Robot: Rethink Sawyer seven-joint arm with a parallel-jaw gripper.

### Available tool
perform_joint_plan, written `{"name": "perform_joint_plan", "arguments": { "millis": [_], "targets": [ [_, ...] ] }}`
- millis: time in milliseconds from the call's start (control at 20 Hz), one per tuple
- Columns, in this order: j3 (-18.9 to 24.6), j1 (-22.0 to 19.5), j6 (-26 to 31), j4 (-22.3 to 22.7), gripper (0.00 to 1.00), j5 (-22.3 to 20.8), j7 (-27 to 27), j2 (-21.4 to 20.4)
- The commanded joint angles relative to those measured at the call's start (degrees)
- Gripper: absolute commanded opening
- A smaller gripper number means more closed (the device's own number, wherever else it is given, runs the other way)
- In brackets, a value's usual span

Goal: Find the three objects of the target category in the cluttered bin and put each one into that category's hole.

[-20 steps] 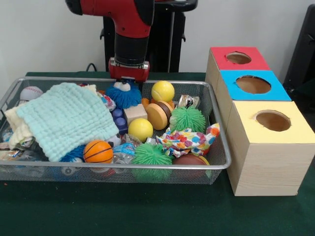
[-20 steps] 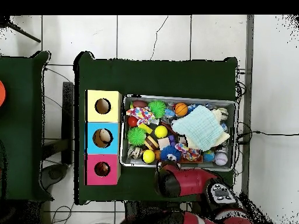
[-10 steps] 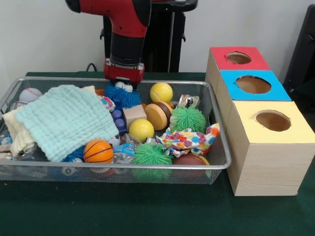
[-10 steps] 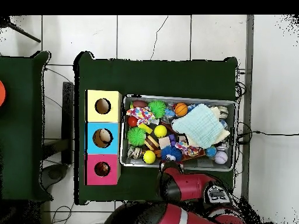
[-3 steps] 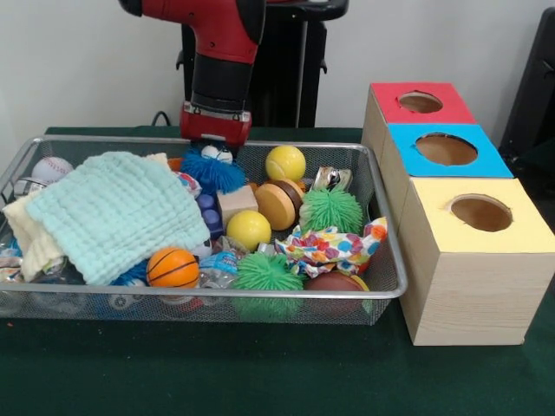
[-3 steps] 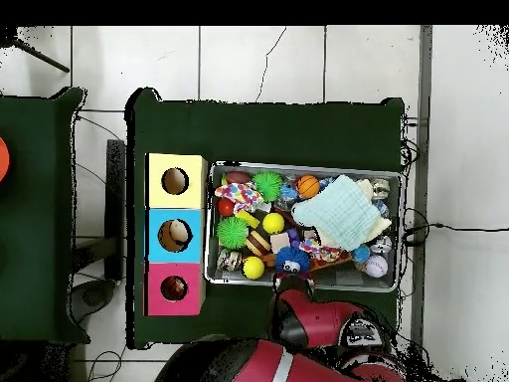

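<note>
Starting from the bin's (image 5: 381,290) near rim and going back past the orange ball (image 5: 173,267) and yellow ball (image 5: 248,229), the blue fuzzy toy (image 5: 213,168) sits by the far wall — directly under the gripper (image 5: 214,139), touching or nearly so — whose finger state I cannot tell.

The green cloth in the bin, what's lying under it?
Under the green cloth, only edges show: a cream cloth on one side, an orange ball at its front corner. Whatever lies beneath its middle is covered.
</note>
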Motion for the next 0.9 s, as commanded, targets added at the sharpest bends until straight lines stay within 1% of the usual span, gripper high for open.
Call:
{"name": "perform_joint_plan", "arguments": {
  "millis": [50, 250, 600, 700, 750, 800, 850, 900],
  "targets": [
    [-2.59, -0.72, -12.99, -7.5, 1.0, 4.86, 4.98, -0.15],
    [-3.29, -0.22, -14.25, -7.1, 1.0, 6.43, 5.29, -0.46],
    [-2.06, -1.21, -14.89, -7.29, 1.0, 5.63, 5.84, -0.07],
    [0.79, -2.56, -12.69, -8.84, 1.0, 1.78, 5.89, -0.32],
    [3.86, -4.0, -8.87, -9.98, 1.0, -2.06, 6.05, -0.84],
    [8.66, -6.68, -4.15, -11.01, 1.0, -7.09, 6.5, -1.32],
    [13.13, -9.14, 0.05, -11.56, 1.0, -11.17, 6.53, -1.96],
    [17.2, -11.72, 3.82, -11.54, 1.0, -13.66, 6.47, -2.23]
  ]
}}
